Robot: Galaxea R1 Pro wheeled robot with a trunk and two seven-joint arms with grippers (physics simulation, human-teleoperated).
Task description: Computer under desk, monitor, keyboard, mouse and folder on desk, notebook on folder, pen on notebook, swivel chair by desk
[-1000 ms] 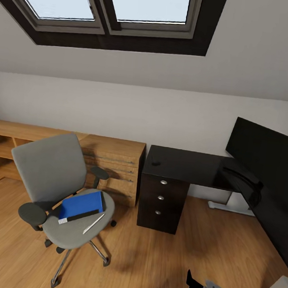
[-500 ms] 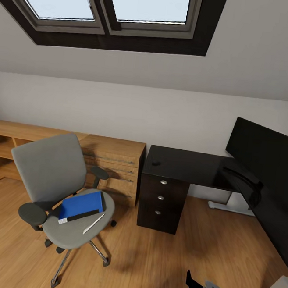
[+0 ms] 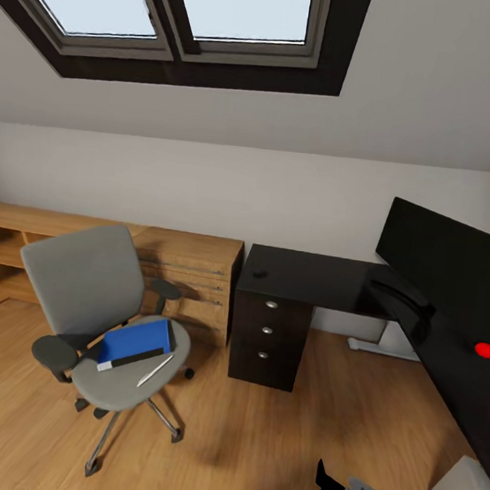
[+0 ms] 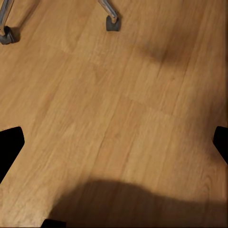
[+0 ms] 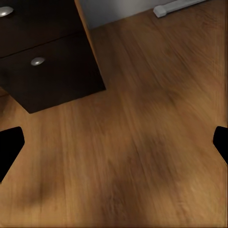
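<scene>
Blue folder (image 3: 135, 341) (dark spine), grey swivel chair (image 3: 91, 290).

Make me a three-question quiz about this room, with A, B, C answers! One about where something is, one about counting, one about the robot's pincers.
1. Where is the blue folder?
A. on the swivel chair seat
B. on the desk
C. on the floor

2. How many round silver knobs show on the desk drawer unit in the head view?
A. one
B. three
C. five

3. How do the left pincer and right pincer look?
A. both open, holding nothing
B. left shut on the pen
C. right shut on the folder

Answers:
1. A, the folder lies on the grey seat beside the pen.
2. B, three knobs sit one above another.
3. A, in each wrist view the fingertips stand far apart over bare wooden floor.
</scene>
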